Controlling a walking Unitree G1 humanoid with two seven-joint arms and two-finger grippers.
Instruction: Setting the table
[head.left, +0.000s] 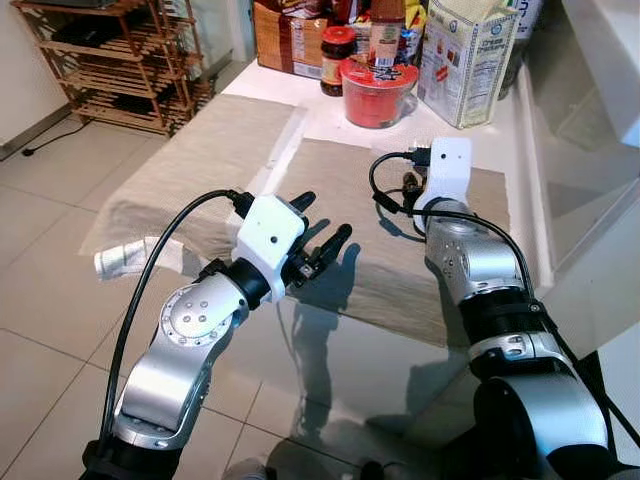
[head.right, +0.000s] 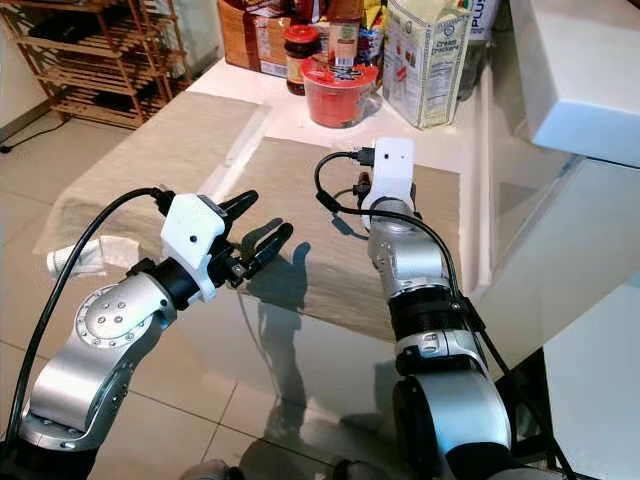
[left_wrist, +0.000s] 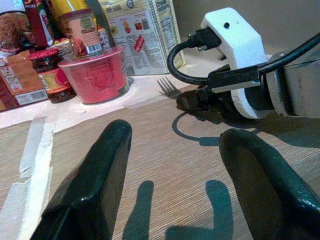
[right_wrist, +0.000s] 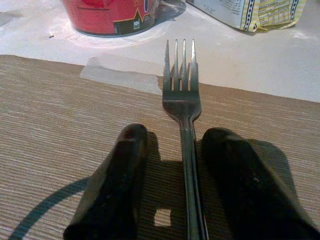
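Fork (right_wrist: 183, 107) lies flat on the right-hand placemat (head.left: 400, 290), tines pointing at the table's far edge and reaching just past the mat's far edge onto white tabletop (right_wrist: 300, 70). Right gripper (right_wrist: 172, 165) sits low over the mat w/ fingers apart, one each side of the fork handle, close beside it but not clamped. Just beyond the tines: red cup (head.left: 377, 92), w/ a carton (head.left: 466, 60) & jars along the far edge. Left gripper (head.left: 320, 240) hovers over the same mat's left part, fingers apart, nothing btwn them. Second mat (head.left: 200, 165) lies to the left, bare.
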